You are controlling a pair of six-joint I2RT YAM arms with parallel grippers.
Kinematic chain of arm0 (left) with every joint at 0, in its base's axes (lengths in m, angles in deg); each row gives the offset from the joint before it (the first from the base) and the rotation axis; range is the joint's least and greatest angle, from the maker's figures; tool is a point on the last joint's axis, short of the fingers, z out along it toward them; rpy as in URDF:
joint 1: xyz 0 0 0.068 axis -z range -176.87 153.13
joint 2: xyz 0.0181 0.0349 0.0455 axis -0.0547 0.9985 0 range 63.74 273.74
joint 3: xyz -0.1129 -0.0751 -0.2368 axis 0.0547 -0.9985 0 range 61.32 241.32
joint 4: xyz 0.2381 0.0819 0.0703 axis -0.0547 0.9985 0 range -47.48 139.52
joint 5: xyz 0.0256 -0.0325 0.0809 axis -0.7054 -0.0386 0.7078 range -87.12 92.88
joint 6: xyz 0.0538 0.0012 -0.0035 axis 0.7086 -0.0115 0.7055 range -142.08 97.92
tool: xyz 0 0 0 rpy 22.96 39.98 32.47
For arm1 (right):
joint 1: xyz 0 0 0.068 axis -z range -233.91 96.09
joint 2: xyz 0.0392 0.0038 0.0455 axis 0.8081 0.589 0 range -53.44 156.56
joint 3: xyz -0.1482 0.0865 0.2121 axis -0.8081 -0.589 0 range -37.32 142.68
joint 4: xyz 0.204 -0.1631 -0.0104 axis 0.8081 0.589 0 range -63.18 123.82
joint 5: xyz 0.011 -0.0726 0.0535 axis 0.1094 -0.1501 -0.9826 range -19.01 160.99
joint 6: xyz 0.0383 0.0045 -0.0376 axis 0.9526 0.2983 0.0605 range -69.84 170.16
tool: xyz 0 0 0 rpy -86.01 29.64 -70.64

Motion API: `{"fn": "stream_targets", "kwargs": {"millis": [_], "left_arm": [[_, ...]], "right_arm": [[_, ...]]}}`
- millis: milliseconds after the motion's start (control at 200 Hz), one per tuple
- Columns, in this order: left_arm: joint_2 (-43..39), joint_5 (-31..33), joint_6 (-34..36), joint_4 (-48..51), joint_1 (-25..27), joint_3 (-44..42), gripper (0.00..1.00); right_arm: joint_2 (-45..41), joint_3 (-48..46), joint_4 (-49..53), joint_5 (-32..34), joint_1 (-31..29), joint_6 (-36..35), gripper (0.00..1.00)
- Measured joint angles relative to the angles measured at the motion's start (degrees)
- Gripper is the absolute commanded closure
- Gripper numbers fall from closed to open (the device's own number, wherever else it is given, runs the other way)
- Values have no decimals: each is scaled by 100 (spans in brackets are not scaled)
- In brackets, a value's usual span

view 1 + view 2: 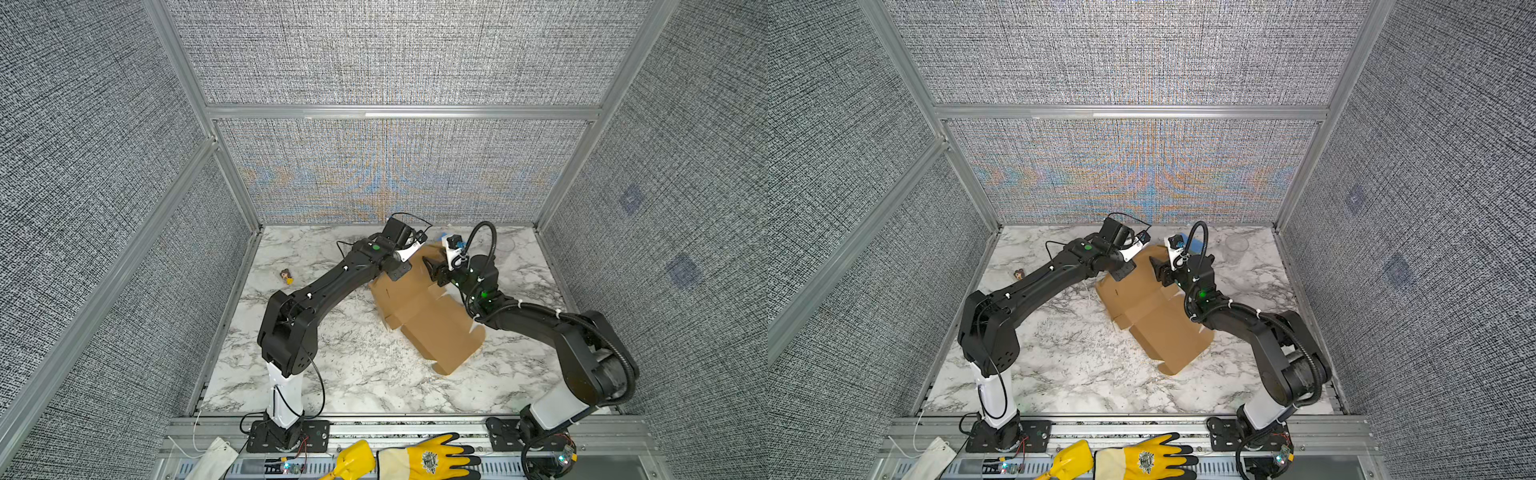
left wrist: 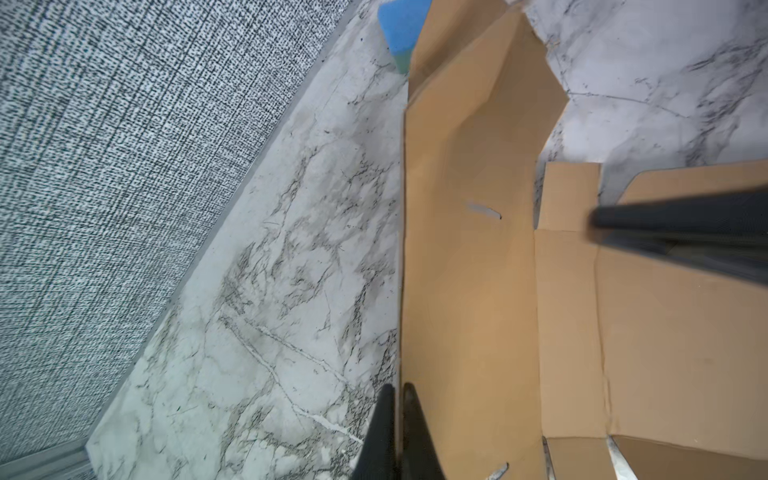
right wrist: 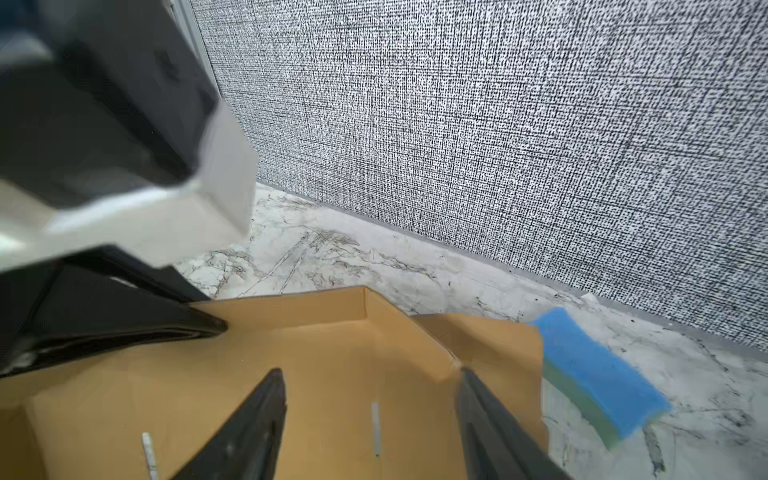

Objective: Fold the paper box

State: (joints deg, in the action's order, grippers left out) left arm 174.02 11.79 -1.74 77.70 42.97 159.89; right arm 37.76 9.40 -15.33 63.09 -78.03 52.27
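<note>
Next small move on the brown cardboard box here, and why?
Probably bring the right gripper to the side flap on the raised panel of the brown cardboard box and close on it: its jaws stand open, holding nothing, while the left gripper pinches an upright flap edge.

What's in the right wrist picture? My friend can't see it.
Open right jaws hang over a brown cardboard box with one flap standing up. The left jaws are shut on its edge, and a blue sponge lies beside it on the marble table.
</note>
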Motion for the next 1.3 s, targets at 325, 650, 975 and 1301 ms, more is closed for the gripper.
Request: {"fn": "stream_targets", "kwargs": {"millis": [325,650,975,1301], "left_arm": [[-4,1475,0,-330,481,-334,98],[-107,2712,225,-890,887,-855,99],[-284,3305,518,-1320,1130,-1139,99],[-503,3460,855,-1672,1226,-1471,99]], "right_arm": [[-732,-4,1176,-76,782,721,31],[-175,798,2179,-507,1069,1147,32],[411,1095,2155,-970,988,1469,36],[546,920,1707,-1071,426,1589,37]]}}
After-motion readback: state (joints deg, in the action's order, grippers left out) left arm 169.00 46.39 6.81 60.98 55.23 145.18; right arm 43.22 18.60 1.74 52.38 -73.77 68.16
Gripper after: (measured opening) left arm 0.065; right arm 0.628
